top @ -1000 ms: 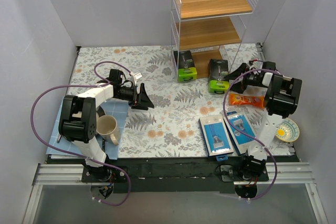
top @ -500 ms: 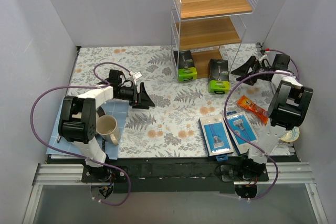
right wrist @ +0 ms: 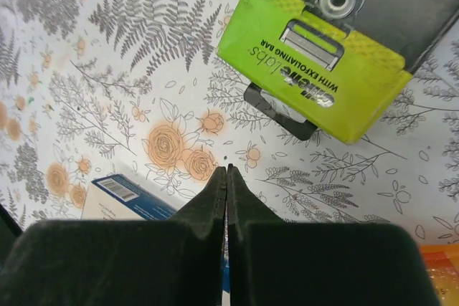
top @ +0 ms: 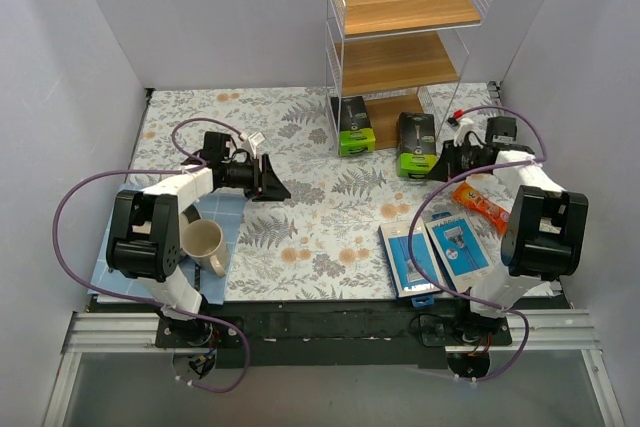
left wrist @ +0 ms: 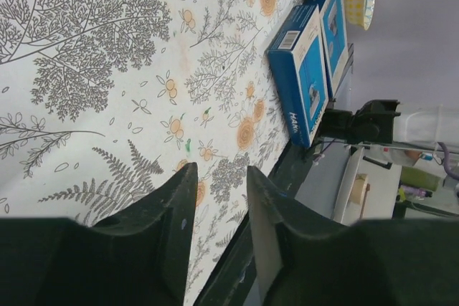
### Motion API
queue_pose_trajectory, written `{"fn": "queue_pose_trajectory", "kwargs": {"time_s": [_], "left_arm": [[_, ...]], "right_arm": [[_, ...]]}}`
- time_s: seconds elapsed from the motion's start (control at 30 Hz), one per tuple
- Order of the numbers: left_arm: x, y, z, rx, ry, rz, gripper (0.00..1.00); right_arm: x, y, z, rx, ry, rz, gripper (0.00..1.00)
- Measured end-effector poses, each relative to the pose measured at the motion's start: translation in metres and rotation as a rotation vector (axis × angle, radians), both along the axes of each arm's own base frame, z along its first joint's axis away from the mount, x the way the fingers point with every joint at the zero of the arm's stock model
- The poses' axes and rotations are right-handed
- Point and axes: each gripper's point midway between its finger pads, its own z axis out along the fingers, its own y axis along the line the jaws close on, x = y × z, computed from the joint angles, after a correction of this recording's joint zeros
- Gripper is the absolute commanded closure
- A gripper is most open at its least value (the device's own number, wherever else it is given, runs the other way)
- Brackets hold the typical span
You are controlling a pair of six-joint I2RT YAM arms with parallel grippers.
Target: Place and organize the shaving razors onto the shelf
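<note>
Hovering with right jaws pinched shut beside the green box (right wrist: 315,62), left jaws slightly parted, nothing gripped. Open right wide, reach to the razor packs (top: 410,262) flat at the tabletop's (top: 320,217) near edge, pinch one by its edge.

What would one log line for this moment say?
left gripper open, empty | right gripper shut, empty, near green pack | shaving razors on table | shelf holds one green pack
</note>
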Motion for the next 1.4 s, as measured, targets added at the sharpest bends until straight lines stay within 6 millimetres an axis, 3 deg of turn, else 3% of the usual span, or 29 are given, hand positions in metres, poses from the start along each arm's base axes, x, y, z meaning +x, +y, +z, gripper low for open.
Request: {"fn": "queue_pose_trajectory", "kwargs": {"time_s": [0.1, 0.5, 0.87, 1.1, 1.4], "left_arm": [[-0.001, 0.001, 0.0, 0.005, 0.004, 0.012, 0.9], [-0.005, 0.006, -0.01, 0.052, 0.014, 0.022, 0.9], [-0.01, 0.013, -0.02, 0.111, 0.008, 0.008, 0.9], [-0.012, 0.015, -0.023, 0.124, 0.008, 0.001, 0.9], [-0.013, 0.016, -0.025, 0.134, 0.008, -0.004, 0.89]], "right_arm": [[-0.003, 0.009, -0.013, -0.048, 0.017, 0.002, 0.99], [0.029, 0.006, -0.033, -0.102, 0.019, -0.156, 0.99], [0.038, 0.005, -0.061, -0.097, 0.108, -0.235, 0.99], [0.06, 0.003, -0.061, -0.069, 0.122, -0.305, 0.99], [0.092, 0.006, -0.047, -0.001, 0.1, -0.37, 0.99]]}}
